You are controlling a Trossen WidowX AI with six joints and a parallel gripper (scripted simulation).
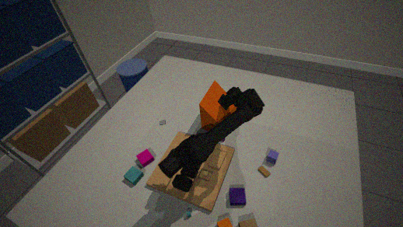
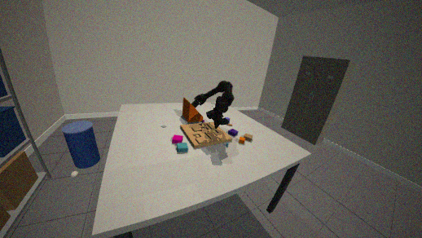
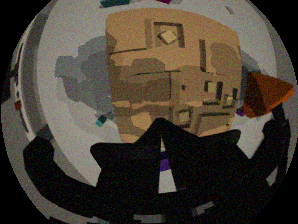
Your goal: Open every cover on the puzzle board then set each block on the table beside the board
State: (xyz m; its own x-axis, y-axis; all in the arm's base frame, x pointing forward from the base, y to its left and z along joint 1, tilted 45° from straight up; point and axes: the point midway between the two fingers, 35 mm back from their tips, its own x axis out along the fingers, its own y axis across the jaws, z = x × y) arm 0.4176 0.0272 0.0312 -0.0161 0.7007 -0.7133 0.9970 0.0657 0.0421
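The wooden puzzle board [image 1: 208,200] [image 2: 197,144] [image 3: 127,30] lies flat, with grooves and recesses. A pale square piece [image 3: 169,36] sits in a recess; other pale squares show nearby. Which covers stand open, I cannot tell. My gripper [image 2: 217,125] [image 3: 158,120] is shut and empty, over the board's side nearest the dark purple block [image 1: 237,196] [image 2: 233,132]. A magenta block [image 1: 145,158] [image 2: 177,139] and teal block [image 1: 134,176] [image 2: 182,147] lie off one side. An orange block [image 1: 224,222] [image 2: 242,140], tan block [image 2: 248,137] and lavender block [image 1: 272,156] lie off the other. The arm hides much of the board in the top view.
A tall orange wedge [image 1: 212,103] [image 2: 190,112] [image 3: 265,95] stands beyond the board, near the arm. A small teal piece [image 1: 189,212] [image 3: 101,120] lies close to the board's edge. A small tan piece [image 1: 264,171] and a small grey piece [image 1: 162,122] lie on the table.
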